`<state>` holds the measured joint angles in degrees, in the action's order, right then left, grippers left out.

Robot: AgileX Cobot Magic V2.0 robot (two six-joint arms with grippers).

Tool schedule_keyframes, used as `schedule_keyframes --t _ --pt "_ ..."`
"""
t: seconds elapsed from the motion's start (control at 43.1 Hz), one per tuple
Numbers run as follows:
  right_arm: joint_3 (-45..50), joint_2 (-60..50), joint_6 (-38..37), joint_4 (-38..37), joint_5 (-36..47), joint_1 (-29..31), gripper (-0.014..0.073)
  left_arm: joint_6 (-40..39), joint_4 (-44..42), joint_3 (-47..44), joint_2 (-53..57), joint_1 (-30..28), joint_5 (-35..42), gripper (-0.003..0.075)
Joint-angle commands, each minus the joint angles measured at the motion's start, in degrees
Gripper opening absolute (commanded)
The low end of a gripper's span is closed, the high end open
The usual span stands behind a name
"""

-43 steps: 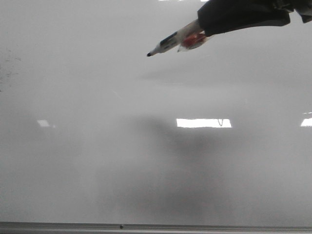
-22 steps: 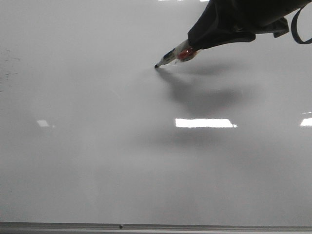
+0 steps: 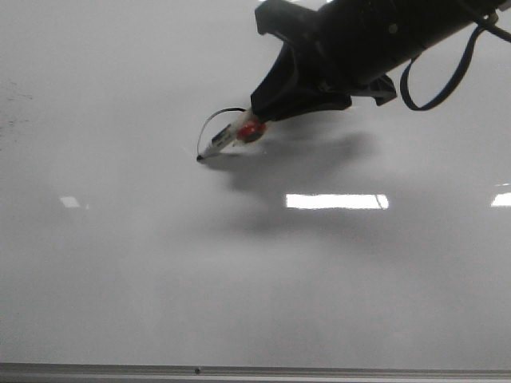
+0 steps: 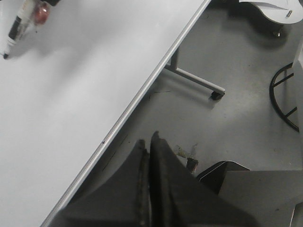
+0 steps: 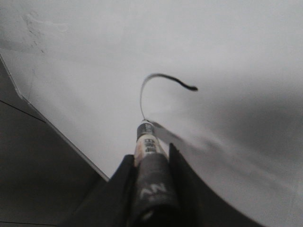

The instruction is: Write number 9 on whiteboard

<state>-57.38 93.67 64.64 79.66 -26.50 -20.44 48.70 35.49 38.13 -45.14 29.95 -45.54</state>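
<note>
The right tool (image 3: pixel 254 128) is clamped on a marker (image 3: pixel 226 139), its two dark fingers (image 5: pixel 124 182) pressed against either side of the barrel, as the right wrist view shows. The marker slants down and to the left out of the tool, and its black tip touches the whiteboard (image 3: pixel 120 263) just left of the board's middle, toward the far half. A red band on the barrel sits just below the tool. The arm's dark body reaches in from the far right, with a looped cable (image 3: pixel 435 84) hanging off it.

From the marker tip, a thin black curved line (image 3: pixel 209 124) rises away and bends over to the right: the first arc of the number 9, open and without a tail so far. In the right wrist view the same stroke (image 5: pixel 158 85) runs from the tip outward and hooks over into a thicker end.

The arm's shadow lies on the whiteboard to the right of the tip. A bright rectangular reflection (image 3: pixel 335 201) sits nearer than that, and faint dark specks (image 3: pixel 14 100) mark the far left of the board. A grey metal strip (image 3: pixel 255 372) edges the near side.

The left tool (image 4: pixel 147 161) hangs off the board's edge over the floor, its fingers pressed together with nothing between them.
</note>
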Motion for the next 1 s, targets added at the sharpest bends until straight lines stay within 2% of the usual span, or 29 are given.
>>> schedule_keyframes --t 0.0,0.232,0.975 --pt "1.0 -3.7 0.8 0.7 5.1 1.6 -0.0060 -0.6 2.5 1.5 0.3 -0.1 2.8 -0.0019" --pt "-0.8 -7.5 0.8 0.6 5.4 5.1 -0.0060 -0.6 2.5 1.5 0.3 -0.1 2.8 -0.0019" --pt "-5.8 -7.6 0.8 0.7 6.6 5.1 -0.0060 -0.6 2.5 1.5 0.0 -0.1 2.5 -0.0019"
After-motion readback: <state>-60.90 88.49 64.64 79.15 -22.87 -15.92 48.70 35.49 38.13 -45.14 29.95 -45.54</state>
